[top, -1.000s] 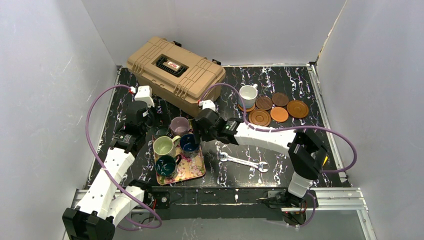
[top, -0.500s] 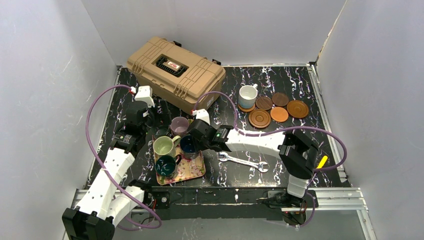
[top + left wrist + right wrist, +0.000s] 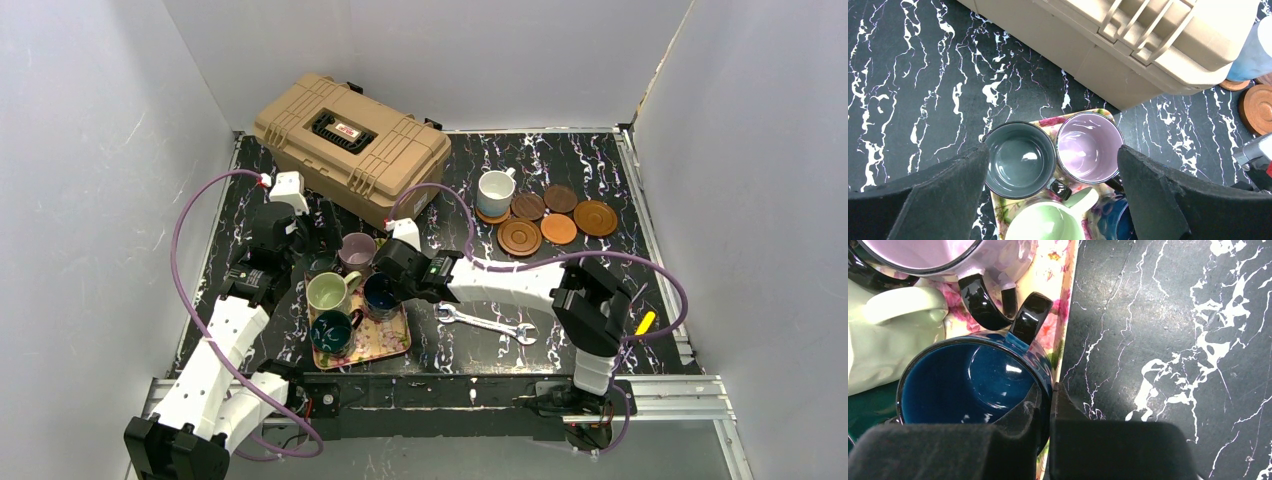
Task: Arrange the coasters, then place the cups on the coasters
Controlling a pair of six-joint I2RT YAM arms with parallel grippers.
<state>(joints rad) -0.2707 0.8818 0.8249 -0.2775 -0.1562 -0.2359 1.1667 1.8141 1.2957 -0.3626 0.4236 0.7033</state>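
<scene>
My right gripper (image 3: pixel 386 284) (image 3: pixel 1049 402) is shut on the rim of the navy blue cup (image 3: pixel 377 294) (image 3: pixel 968 385), one finger inside and one outside. That cup stands on the floral tray (image 3: pixel 388 342) beside the mauve cup (image 3: pixel 358 250) (image 3: pixel 1089 146), the pale green cup (image 3: pixel 327 292) and a teal cup (image 3: pixel 331 331). My left gripper (image 3: pixel 322 240) (image 3: pixel 1052 149) hangs open above the dark green cup (image 3: pixel 1019 159) and the mauve one, holding nothing. A white cup (image 3: pixel 495 190) sits on a coaster at the back right, next to several wooden coasters (image 3: pixel 520 236) (image 3: pixel 595 217).
A tan toolbox (image 3: pixel 350 145) lies at the back left, close behind the tray. A steel wrench (image 3: pixel 486 324) rests on the black marbled table (image 3: pixel 600 165) under my right forearm. White walls close in on three sides.
My right gripper has slid left onto the tray and closed from wide open onto the navy cup's rim. The left arm and the cups have stayed put.
</scene>
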